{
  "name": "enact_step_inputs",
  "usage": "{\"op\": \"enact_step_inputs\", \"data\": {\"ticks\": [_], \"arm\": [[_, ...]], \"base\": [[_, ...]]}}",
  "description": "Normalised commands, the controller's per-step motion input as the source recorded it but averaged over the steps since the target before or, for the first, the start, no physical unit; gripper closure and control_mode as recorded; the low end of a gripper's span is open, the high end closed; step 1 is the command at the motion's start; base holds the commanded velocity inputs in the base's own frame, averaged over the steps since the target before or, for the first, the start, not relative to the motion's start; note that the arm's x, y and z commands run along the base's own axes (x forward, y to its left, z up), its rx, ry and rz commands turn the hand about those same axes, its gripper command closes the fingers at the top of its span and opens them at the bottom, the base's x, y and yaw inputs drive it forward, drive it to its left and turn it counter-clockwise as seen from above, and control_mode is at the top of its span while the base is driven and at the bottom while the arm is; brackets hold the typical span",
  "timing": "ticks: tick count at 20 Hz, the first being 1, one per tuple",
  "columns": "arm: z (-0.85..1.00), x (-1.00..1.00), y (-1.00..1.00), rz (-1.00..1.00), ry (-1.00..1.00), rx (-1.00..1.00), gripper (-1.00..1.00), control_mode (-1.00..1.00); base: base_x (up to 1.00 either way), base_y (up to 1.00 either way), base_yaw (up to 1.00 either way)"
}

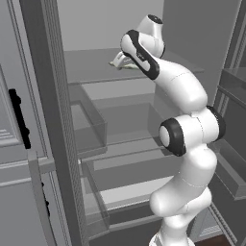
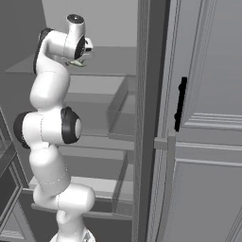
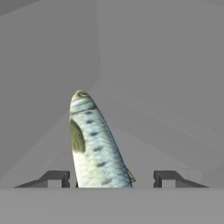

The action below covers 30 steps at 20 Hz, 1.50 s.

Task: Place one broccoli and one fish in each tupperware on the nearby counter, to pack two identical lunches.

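A silvery, speckled fish [image 3: 94, 144] lies on the top shelf [image 1: 91, 65] of an open grey fridge, pointing away from the hand. My gripper [image 3: 111, 178] is open and straddles its near end. One dark fingertip [image 3: 57, 177] sits close beside the fish; the other fingertip [image 3: 166, 177] stands a short gap away. From the base cameras the fish [image 1: 124, 66] [image 2: 75, 63] shows as a pale sliver under the hand at the shelf's front. The broccoli, the tupperware and the counter are out of view.
Under the top shelf come more grey shelves and clear drawers [image 1: 91, 129]. A dark fridge frame post [image 1: 48, 120] stands left of the arm. Beside it is a grey panelled door with a black handle [image 2: 179, 104]. Door bins [image 1: 230, 96] line the right side.
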Motion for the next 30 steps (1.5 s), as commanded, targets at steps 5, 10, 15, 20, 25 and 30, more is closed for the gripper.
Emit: {"op": "enact_step_inputs", "data": {"ticks": [5, 10, 15, 20, 25, 30], "arm": [[0.00, -0.02, 0.00, 0.00, 0.00, 0.00, 1.00, -1.00], [-0.06, -0.75, -0.01, -0.09, -0.17, 0.00, 1.00, -1.00], [0.00, -0.99, 0.00, -0.22, -0.26, 0.00, 1.00, -1.00], [0.06, -0.98, -0.16, -0.25, -0.04, 0.00, 1.00, -1.00], [0.08, -1.00, -0.46, -0.21, 0.20, 0.00, 1.00, -1.00], [-0.15, -1.00, -0.46, -0.18, 0.37, 0.00, 1.00, -1.00]], "base": [[0.00, 0.00, 0.00], [0.00, 0.00, 0.00], [0.00, 0.00, 0.00], [0.00, 0.00, 0.00], [0.00, 0.00, 0.00], [0.00, 0.00, 0.00]]}}
